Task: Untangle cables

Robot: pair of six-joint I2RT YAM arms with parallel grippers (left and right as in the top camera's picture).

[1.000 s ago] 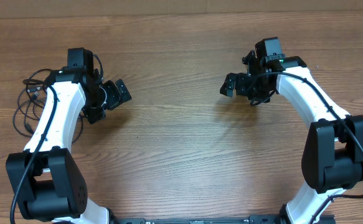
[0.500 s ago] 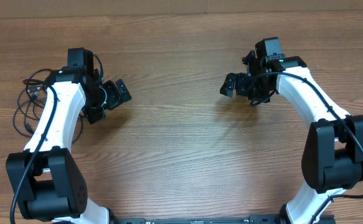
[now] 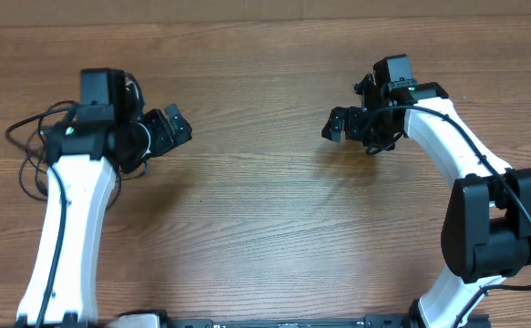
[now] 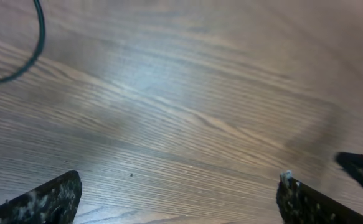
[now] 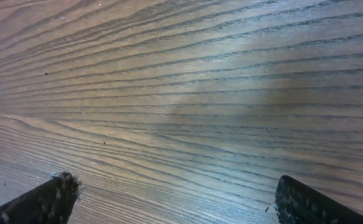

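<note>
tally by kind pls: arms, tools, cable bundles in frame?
Arms: 2, left arm and right arm
Tools: 2, left tool and right tool, both open
Cable bundle: 1, strand count unclear
Total: 5

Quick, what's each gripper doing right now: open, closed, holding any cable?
Left gripper: open, holding nothing.
Right gripper: open, holding nothing.
</note>
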